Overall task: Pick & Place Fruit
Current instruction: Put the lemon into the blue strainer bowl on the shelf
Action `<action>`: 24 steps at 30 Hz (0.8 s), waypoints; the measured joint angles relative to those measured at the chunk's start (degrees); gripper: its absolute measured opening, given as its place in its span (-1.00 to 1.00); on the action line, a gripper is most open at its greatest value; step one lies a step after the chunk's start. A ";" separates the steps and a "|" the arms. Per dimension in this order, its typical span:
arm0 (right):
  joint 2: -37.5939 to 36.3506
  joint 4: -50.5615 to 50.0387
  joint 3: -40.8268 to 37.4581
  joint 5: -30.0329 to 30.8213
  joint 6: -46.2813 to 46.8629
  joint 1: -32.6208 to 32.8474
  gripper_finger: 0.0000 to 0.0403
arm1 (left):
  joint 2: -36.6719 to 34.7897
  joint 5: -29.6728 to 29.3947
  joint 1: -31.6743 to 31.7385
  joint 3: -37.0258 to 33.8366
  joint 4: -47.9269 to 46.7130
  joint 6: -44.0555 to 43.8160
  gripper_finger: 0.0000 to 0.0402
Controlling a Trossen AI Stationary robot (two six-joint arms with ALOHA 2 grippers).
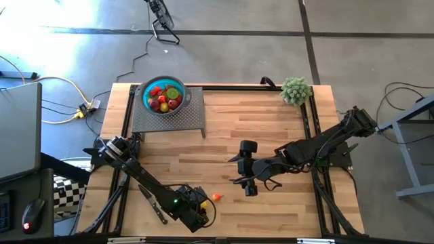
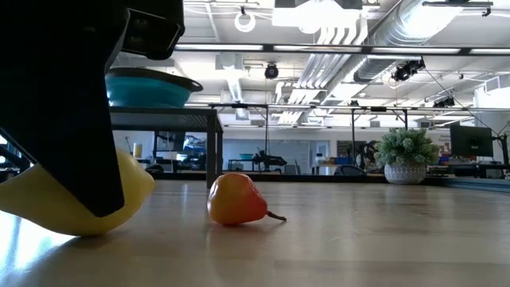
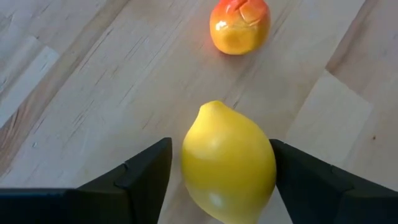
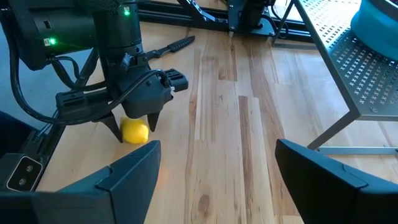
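i have the left tool (image 3: 217,180) low on the tabletop (image 1: 271,129), fingers apart around the yellow lemon (image 3: 229,163), not yet pinching. just right of the lemon lies an orange-red fruit (image 3: 240,26). further right, the right tool (image 1: 249,177) hangs open. next: squeeze, lift, carry to the teal bowl (image 1: 145,89).
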 joint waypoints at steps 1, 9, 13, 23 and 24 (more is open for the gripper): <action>0.00 0.00 0.00 0.00 0.00 0.00 0.53 | 0.00 -0.01 0.00 0.00 0.00 0.02 0.26; 0.00 0.00 -0.02 0.00 0.00 0.00 0.53 | 0.00 0.90 0.00 0.00 0.01 0.02 0.09; 0.00 -0.01 0.00 0.00 0.00 0.00 0.53 | 0.00 0.90 0.00 0.00 0.04 0.00 0.02; 0.00 -0.01 0.00 -0.02 0.00 0.00 0.53 | -0.02 1.03 0.00 0.00 0.02 0.00 0.05; 0.00 0.00 0.00 -0.02 0.00 0.00 0.53 | -0.02 1.09 0.00 0.00 0.02 -0.04 0.04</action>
